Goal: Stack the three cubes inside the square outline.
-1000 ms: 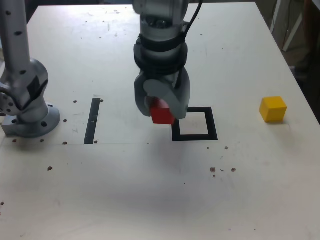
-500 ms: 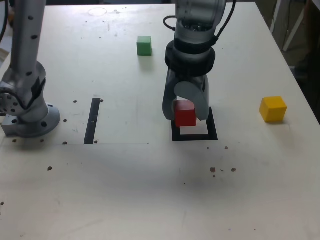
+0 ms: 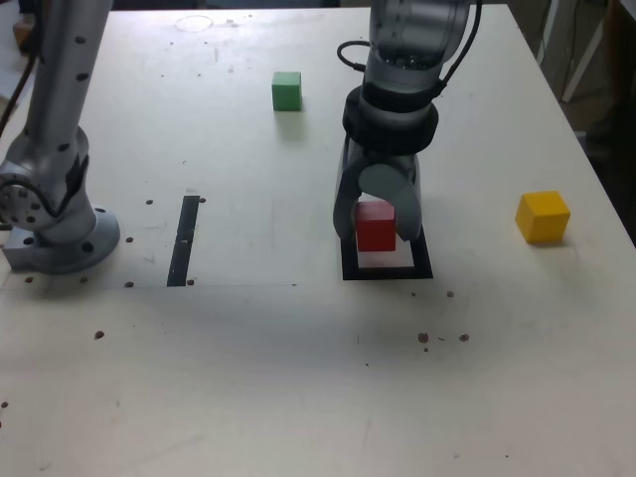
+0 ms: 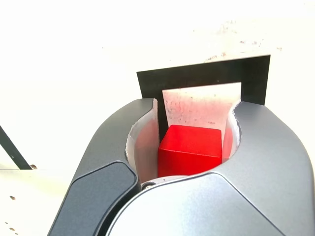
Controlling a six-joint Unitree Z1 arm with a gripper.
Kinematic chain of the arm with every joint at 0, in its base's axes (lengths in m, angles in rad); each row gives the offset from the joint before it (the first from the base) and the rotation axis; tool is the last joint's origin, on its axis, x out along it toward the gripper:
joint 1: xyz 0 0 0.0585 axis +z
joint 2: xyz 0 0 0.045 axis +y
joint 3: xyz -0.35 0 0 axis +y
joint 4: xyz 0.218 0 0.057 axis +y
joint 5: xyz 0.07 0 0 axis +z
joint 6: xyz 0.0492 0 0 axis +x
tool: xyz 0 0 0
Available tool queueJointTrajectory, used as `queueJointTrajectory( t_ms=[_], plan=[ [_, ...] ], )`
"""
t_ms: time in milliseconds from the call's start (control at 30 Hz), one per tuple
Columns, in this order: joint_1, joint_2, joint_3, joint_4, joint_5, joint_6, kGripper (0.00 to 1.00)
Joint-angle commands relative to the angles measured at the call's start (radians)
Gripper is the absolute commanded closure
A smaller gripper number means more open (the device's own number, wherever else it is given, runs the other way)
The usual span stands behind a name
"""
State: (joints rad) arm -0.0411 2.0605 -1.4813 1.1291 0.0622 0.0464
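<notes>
Where the arm hangs: over the square outline (image 3: 387,260) on the white tabletop (image 3: 298,378), reaching down from above, near the middle of the exterior view.
Gripper (image 3: 376,221): pinching the red cube (image 3: 376,226) between its two grey jaws, one on each side of the block.
Red cube: over the white centre of the square outline, toward its far edge in the exterior view; touching the surface or just above it, cannot tell.
Wrist view: red cube (image 4: 189,149) wedged between the curved jaws of the gripper (image 4: 192,140), with the white centre and the thick black frame of the square outline (image 4: 206,81) straight beyond it.
Square outline: near edge and both near corners uncovered in the exterior view; far edge hidden behind the gripper.
Yellow cube (image 3: 543,216): resting on the tabletop, well apart from the outline, toward the exterior view's right.
Green cube (image 3: 286,90): resting on the far part of the tabletop, well apart from the gripper, toward the exterior view's left of the arm.
Black tape strip (image 3: 183,239): straight and narrow, flat on the tabletop, to the exterior view's left of the outline.
Arm base (image 3: 55,214): grey, bolted at the exterior view's left edge, just beside the strip.
Tabletop surface: scattered with small dark specks.
</notes>
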Motion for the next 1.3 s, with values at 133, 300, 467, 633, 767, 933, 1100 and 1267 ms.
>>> queueJointTrajectory(
  t_ms=[133, 300, 467, 633, 767, 933, 1100, 1267],
  plan=[
    [0.005, 0.025, -0.004, -0.020, -0.010, 0.008, 0.67],
    [0.007, 0.040, -0.005, -0.034, -0.014, 0.011, 0.67],
    [0.013, 0.043, -0.004, -0.042, -0.011, 0.019, 0.52],
    [0.019, 0.040, 0.000, -0.040, -0.003, 0.034, 0.06],
    [0.020, 0.027, 0.011, -0.044, 0.002, 0.035, 0.00],
    [0.021, -0.007, 0.035, -0.057, 0.012, 0.033, 0.00],
    [0.021, -0.061, 0.058, -0.055, 0.039, 0.024, 0.00],
    [0.023, -0.118, 0.079, -0.047, 0.078, 0.013, 0.00]
  ],
)
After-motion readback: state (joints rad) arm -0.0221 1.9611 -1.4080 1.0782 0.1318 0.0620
